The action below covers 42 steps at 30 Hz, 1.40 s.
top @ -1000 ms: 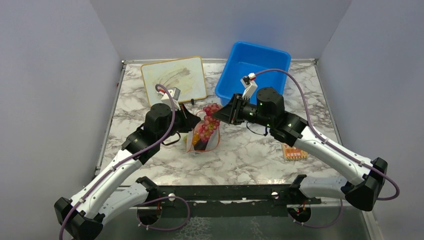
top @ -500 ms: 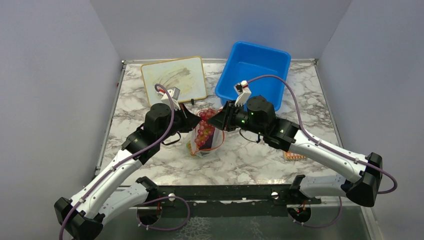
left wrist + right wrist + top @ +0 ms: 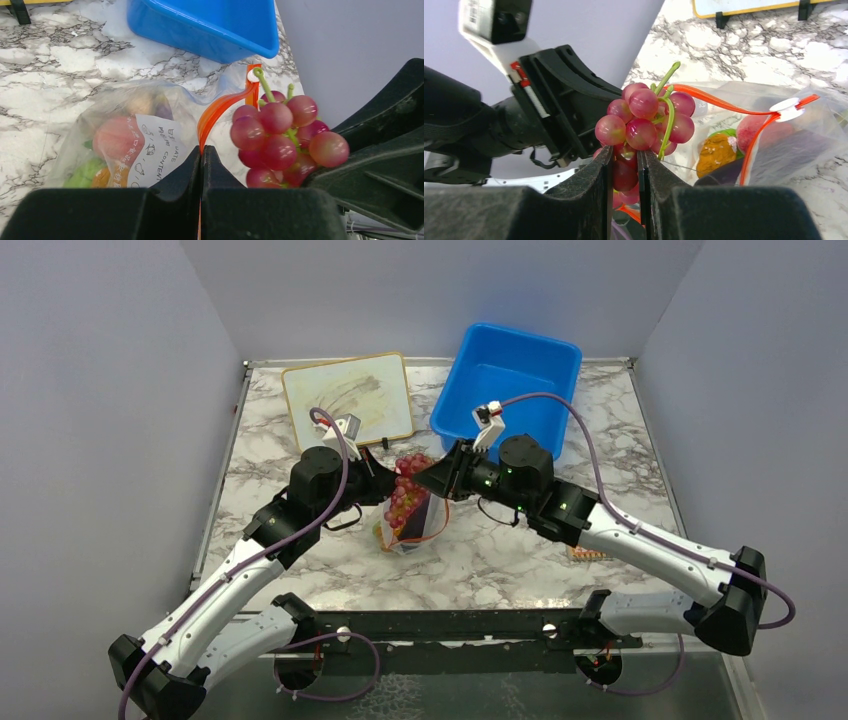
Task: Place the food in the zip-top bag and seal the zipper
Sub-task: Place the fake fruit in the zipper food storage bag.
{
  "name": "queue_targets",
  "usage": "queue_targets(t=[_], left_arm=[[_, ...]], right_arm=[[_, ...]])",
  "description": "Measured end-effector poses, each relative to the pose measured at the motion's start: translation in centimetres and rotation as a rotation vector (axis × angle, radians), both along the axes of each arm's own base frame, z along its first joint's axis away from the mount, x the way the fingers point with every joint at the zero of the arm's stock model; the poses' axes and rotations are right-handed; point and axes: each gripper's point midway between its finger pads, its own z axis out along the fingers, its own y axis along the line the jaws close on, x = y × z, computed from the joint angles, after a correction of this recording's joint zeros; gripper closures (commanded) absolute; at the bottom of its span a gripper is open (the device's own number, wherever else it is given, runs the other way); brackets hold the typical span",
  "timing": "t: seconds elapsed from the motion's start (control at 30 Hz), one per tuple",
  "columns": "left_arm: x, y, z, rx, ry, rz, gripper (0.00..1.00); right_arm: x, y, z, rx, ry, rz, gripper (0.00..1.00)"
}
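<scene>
Two arms converge mid-table, so start at the bag point(image 3: 408, 538): clear plastic, bottom looks to rest on the marble table point(image 3: 500, 560), mouth held up. Left gripper point(image 3: 201, 150) is clamped flat on the mouth edge, right on the orange zipper point(image 3: 220, 107), no gap visible between its jaws. Already inside: peach point(image 3: 112, 140), lime point(image 3: 86, 174), an orange piece point(image 3: 716, 150), plus something dark purple, likely the eggplant point(image 3: 789, 145). Right gripper point(image 3: 624, 152) pinches the grape bunch point(image 3: 644, 122) near its top in a narrow grip, stem up. The bunch sits just beside the left fingers at the mouth, its lower part already hanging in it. My read of the step: loading the grapes, probably the last item, since I see no other food outside the bag. Next move needs the bunch lowered further between the two zipper lips, then a release and a clean pull-out without dragging the bag. The opening looks tight for the bunch, so snag risk. The white slider point(image 3: 785, 107) sits at one end of the strip, so sealing means running it along while the other side is held. Beyond: blue bin point(image 3: 455, 410), framed board point(image 3: 350, 395) far left.
</scene>
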Motion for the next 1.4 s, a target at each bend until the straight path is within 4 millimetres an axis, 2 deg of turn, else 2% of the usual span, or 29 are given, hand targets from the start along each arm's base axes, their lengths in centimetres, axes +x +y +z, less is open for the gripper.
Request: queue_targets(t=[0.27,0.37,0.43,0.6,0.7,0.9,1.13,1.4], left_arm=[[-0.1,-0.1,0.0,-0.002,0.002,-0.004,1.0],[-0.1,-0.1,0.0,-0.004,0.002,-0.006,1.0],[-0.2,-0.1,0.1,-0.008,0.003,-0.007,1.0],[-0.3,-0.2,0.3,-0.018,0.005,-0.01,1.0],[-0.4,-0.2,0.4,-0.022,0.006,-0.012,1.0],[-0.7,-0.2,0.6,-0.037,0.004,-0.017,1.0],[-0.8,-0.3,0.8,-0.05,0.012,-0.019,1.0],[-0.8,-0.3,0.8,-0.051,0.013,-0.02,1.0]], right_arm=[[-0.9,-0.7,3.8,0.115,-0.028,0.006,0.79],[-1.0,-0.9,4.4,0.141,-0.044,0.006,0.79],[-1.0,-0.9,3.6,0.137,-0.041,0.005,0.79],[-1.0,-1.1,-0.3,0.075,-0.017,0.0,0.79],[-0.7,-1.5,-2.0,0.026,-0.032,-0.014,0.79],[0.0,-1.6,-3.5,-0.046,-0.083,-0.02,0.79],[0.4,-1.1,-6.1,-0.112,-0.05,-0.012,0.75],[0.0,-0.8,-7.4,-0.149,-0.02,-0.007,0.72]])
